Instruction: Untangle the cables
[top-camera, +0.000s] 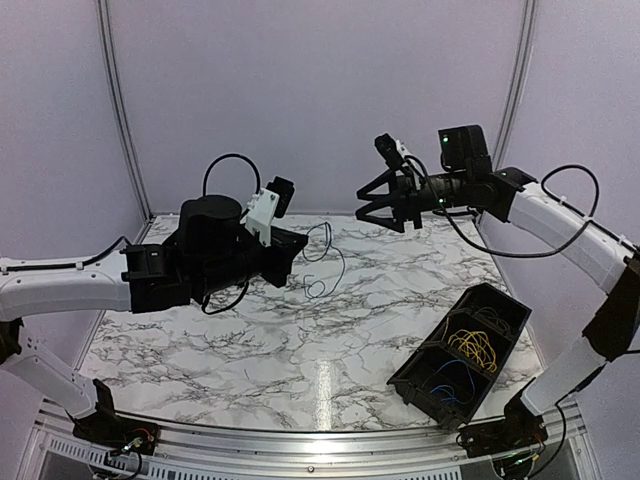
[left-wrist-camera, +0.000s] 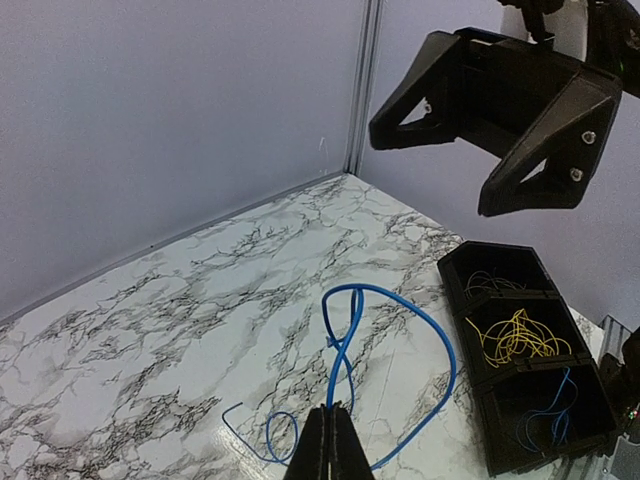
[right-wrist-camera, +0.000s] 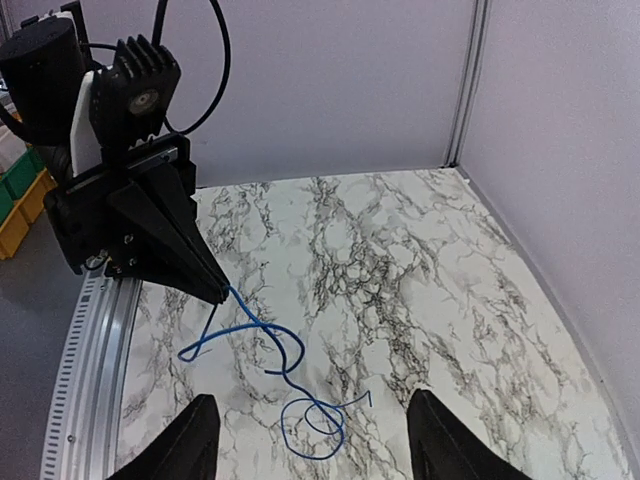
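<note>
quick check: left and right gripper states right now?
Left gripper: closed, holding the blue cable.
Right gripper: open, holding nothing.

The table (top-camera: 250, 340) has a flat white top with black marble veining. A metal rail (top-camera: 300, 440) runs along its near edge. A black bin (top-camera: 420, 392) lies at the near right, set at an angle. Its middle compartment holds yellow wires (top-camera: 472, 348) and its nearest compartment holds blue wires (top-camera: 450, 380). The low loop of a blue cable (left-wrist-camera: 342, 348) hangs over the table centre; whether it touches the top cannot be told.
</note>
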